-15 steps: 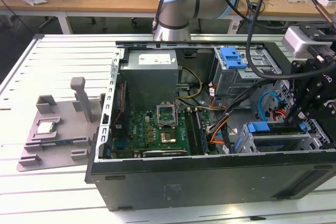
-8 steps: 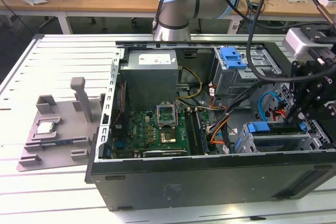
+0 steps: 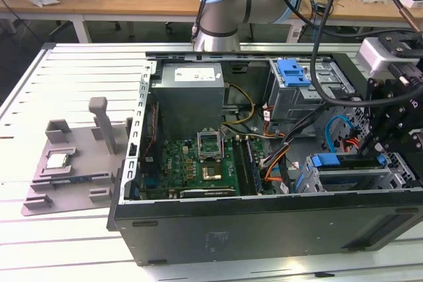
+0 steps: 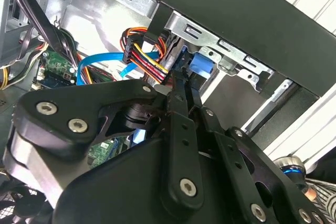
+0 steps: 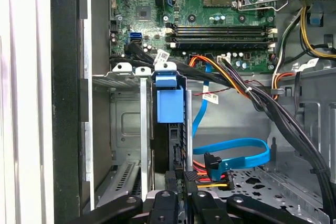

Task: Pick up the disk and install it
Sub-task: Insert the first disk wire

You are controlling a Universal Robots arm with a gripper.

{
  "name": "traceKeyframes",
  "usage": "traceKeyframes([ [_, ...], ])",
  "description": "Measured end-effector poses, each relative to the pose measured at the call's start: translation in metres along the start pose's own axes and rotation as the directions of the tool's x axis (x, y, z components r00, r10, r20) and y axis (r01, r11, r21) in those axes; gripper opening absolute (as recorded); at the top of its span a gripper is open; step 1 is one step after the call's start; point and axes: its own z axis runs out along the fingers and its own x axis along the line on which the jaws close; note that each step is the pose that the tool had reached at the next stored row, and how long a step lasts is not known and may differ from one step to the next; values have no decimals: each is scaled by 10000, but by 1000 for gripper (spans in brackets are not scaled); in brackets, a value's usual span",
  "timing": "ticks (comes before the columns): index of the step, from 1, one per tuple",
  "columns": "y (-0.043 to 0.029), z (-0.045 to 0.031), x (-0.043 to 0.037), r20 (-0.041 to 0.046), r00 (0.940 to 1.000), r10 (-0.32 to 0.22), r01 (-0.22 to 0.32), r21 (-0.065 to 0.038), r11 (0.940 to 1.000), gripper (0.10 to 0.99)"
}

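Setting: slatted white bench [image 3: 73, 70] carrying an open black computer case [image 3: 264, 229], with wooden desks and cables far behind.

Arm: reaches over the case from the far side, its black gripper [image 3: 390, 120] down at the exterior view's right end of the case.

Disk: the disk [image 5: 170, 145] stands on edge in the metal drive cage [image 5: 126, 129] at the near right corner of the case, its blue carrier tab [image 5: 170, 106] uppermost in the first wrist view.

Key relation: the disk's long axis runs straight away from the fingertips into the bay, and the gripper sits at the disk's end nearest the wrist.

Grip: in the second wrist view the fingers [image 4: 181, 108] lie almost together, seemingly pinching the thin edge of the disk.

Cables: a blue data cable [image 5: 236, 150] and a coloured power bundle [image 4: 149, 56] lie just beside the bay.

Writing: white stickers on cables and parts are too small to read.
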Motion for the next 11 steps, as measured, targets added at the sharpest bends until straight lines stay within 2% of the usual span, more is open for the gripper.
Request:
traceKeyframes([
  [5, 0, 2, -2, 30, 10000, 0, 0, 0, 10000, 169],
  [11, 0, 40, -2, 33, 10000, 3, -3, -2, 10000, 169],
])
